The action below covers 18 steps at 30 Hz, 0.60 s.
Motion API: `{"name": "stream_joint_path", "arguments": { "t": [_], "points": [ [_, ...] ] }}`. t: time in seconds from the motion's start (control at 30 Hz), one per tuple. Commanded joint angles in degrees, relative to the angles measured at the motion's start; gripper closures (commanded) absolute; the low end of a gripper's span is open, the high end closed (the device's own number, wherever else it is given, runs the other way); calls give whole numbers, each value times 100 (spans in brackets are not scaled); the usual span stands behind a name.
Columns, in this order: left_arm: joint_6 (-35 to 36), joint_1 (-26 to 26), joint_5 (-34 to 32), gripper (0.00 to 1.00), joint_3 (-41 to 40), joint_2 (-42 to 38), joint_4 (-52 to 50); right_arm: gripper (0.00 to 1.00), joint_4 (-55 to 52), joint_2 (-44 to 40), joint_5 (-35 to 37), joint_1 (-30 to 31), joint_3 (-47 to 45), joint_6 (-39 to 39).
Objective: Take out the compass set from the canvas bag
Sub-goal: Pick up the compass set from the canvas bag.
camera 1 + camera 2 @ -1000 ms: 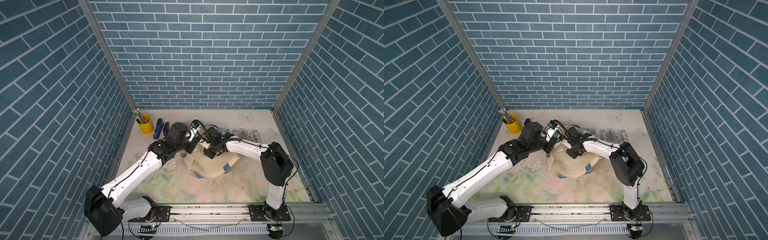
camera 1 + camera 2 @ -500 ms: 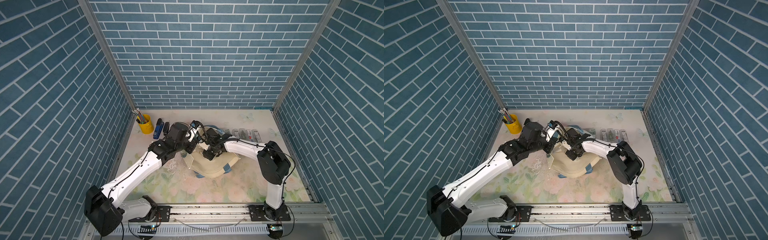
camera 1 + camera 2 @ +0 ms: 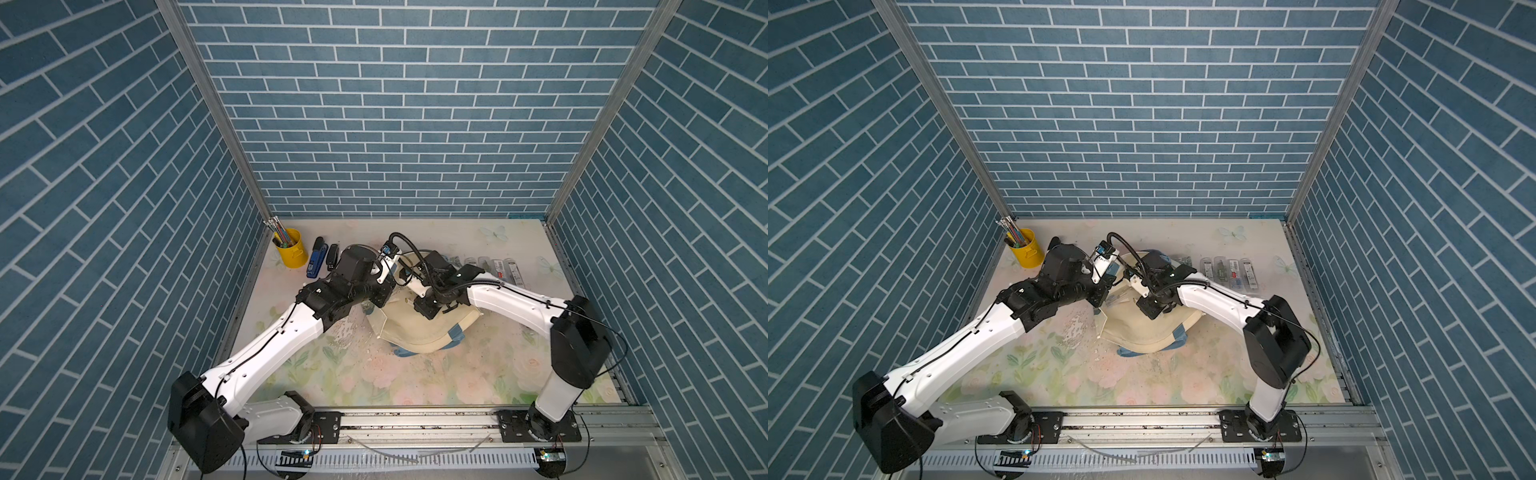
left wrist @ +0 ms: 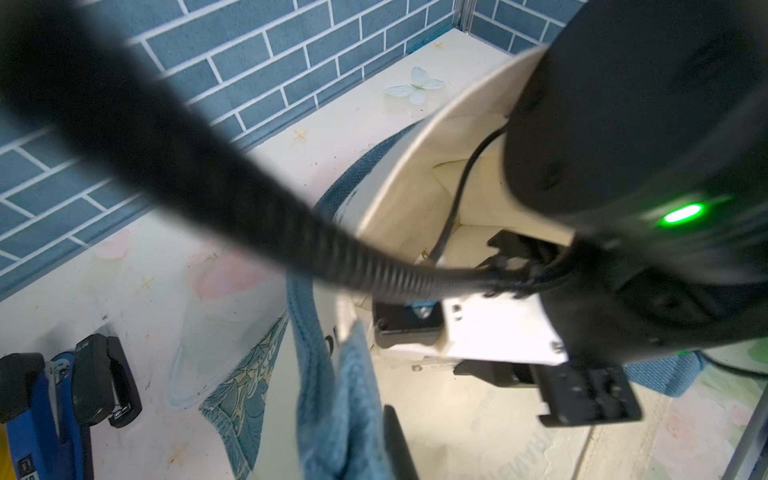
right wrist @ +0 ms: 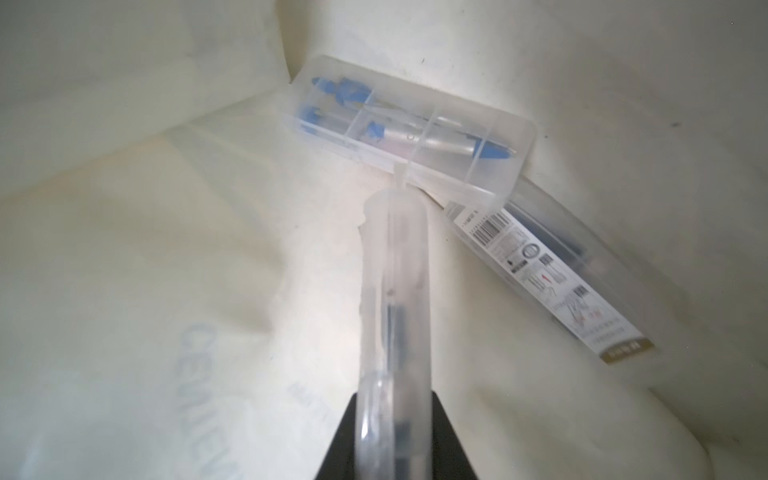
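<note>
Our right pincer [image 5: 395,440] has closed on the light, stiff, slick compass set [image 5: 392,299]; left pincer [image 4: 374,449], nine o'clock, pinches the canvas bag [image 4: 415,166].

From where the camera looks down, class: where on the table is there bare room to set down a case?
Free: the front strip between the canvas bag and the rail; the back strip between bag and wall. Crowded: yellow cup and staplers back left, clear cases back right.

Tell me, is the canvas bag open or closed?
Open: the right gripper is inside the canvas bag, gripping a clear case.
</note>
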Motion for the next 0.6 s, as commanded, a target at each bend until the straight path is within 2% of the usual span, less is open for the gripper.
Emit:
{"name": "stream_joint_path", "arguments": {
  "t": [0.0,0.23,0.43,0.5,0.57],
  "points": [
    [28,-72,196,100,161,-179,413,85,-258,-575,43,42,-293,362],
    [-42,-74,94,100,155,-186,458,86,-761,-1693,-160,272,-449,673],
    [-156,-69,-6,100,121,-226,490,89,-1397,-2734,-308,407,-124,937],
    [-189,-69,-55,100,85,-253,511,89,-1615,-3081,-77,419,82,955],
    [-205,-69,-73,100,89,-258,512,92,-1855,-3362,495,354,289,917]
  ]
}}
